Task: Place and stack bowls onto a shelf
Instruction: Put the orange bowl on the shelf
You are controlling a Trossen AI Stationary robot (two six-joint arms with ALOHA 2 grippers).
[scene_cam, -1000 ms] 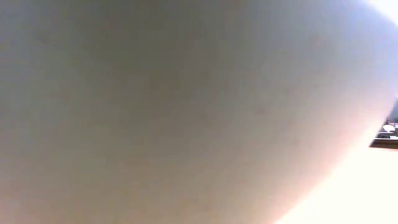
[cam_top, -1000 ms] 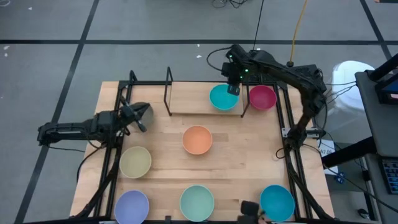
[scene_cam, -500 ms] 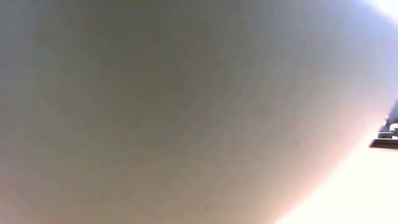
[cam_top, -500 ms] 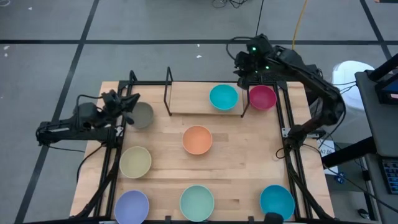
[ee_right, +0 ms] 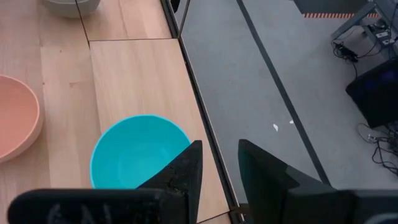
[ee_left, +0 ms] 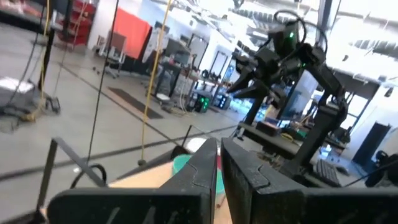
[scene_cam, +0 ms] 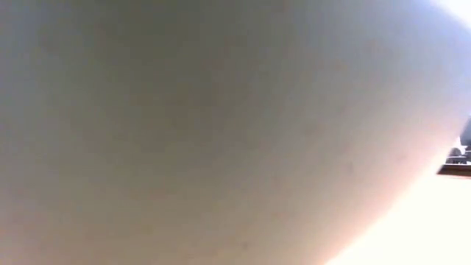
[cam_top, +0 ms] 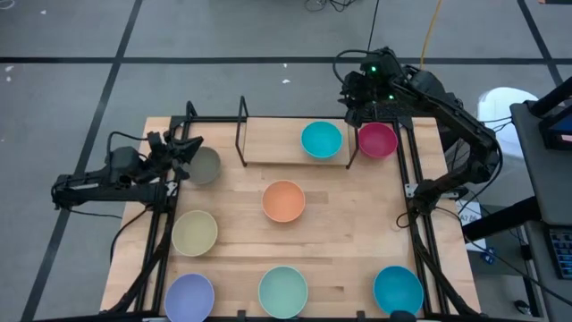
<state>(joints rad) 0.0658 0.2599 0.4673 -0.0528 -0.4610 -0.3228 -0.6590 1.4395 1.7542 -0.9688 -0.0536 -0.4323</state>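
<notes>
reach decides this moment. the grey-olive bowl (cam_top: 206, 167) is set on the table near its left edge, just outside the left end of the shelf (cam_top: 268, 139), and the left gripper (cam_top: 185, 150) is found right at that bowl's left rim, on the side turned away from the shelf. this gripper is closed, and the rim is not held by it.

the shelf is laid with its long axis across the far side of the table, left to right. its wooden board is taken up at the right end by one teal bowl (cam_top: 321, 139); the left part of the board is bare, and it is that bare part which lies nearest the grey-olive bowl. the magenta bowl (cam_top: 377, 139) is seen just beyond the shelf's right end, on the table.

the right gripper (ee_right: 220, 146) is held high over the far right corner, behind the teal and magenta bowls, with its fingers parted by a plain gap and nothing between them.

since the bowl is round, no axis need be matched; only direction matters. the bare board lies to the bowl's right and a little farther back, so the left arm is judged the better placed for carrying it there.
</notes>
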